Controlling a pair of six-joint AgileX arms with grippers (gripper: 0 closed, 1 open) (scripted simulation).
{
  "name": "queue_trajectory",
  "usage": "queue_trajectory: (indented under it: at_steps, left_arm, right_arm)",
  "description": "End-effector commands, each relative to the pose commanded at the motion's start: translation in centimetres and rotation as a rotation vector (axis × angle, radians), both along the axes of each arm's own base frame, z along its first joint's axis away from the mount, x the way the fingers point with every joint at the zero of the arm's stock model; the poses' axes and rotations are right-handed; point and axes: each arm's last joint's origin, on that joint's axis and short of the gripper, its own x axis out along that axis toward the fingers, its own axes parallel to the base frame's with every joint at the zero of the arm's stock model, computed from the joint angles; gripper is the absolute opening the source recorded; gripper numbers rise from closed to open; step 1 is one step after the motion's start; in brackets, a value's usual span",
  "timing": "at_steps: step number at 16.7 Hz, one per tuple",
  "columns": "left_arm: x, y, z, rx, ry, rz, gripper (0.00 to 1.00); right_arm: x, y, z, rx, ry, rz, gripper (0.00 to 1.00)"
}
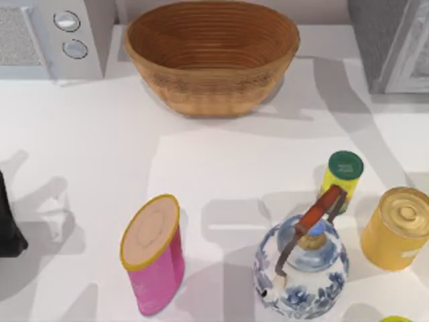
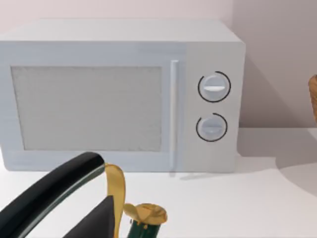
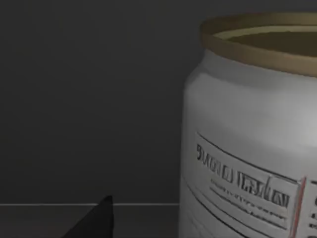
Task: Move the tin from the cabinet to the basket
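The tin (image 3: 252,139) stands close up in the right wrist view, white-labelled with a dull gold rim, inside a dark enclosure. A dark part of my right gripper (image 3: 94,223) shows beside it, apart from it. In the top view the grey speckled cabinet (image 1: 379,40) with its white-framed door stands at the back right. The brown wicker basket (image 1: 211,87) sits at the back centre and holds nothing.
A light grey microwave (image 1: 53,33) (image 2: 124,94) stands at the back left. Near the front are a pink canister (image 1: 154,255), a blue-and-white teapot (image 1: 301,268), a slim yellow can with a green lid (image 1: 342,176) and a gold knobbed tin (image 1: 397,228). A black-and-gold object (image 2: 74,203) sits near the left wrist camera.
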Motion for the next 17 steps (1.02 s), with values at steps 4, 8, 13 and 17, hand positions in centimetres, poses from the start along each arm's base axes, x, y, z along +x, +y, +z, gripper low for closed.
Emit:
queue_trajectory:
  at_steps: [4,8,13,17]
  left_arm:
    - [0.00,0.00,0.00,0.000,0.000,0.000,1.00]
    - [0.00,0.00,0.00,0.000,0.000,0.000,1.00]
    - [0.00,0.00,0.00,0.000,0.000,0.000,1.00]
    - [0.00,0.00,0.00,0.000,0.000,0.000,1.00]
  right_arm:
    - [0.27,-0.03,-0.03,0.000,0.000,0.000,1.00]
    - [0.27,-0.03,-0.03,0.000,0.000,0.000,0.70]
    - [0.27,-0.03,-0.03,0.000,0.000,0.000,0.32]
    - [0.27,-0.03,-0.03,0.000,0.000,0.000,0.02]
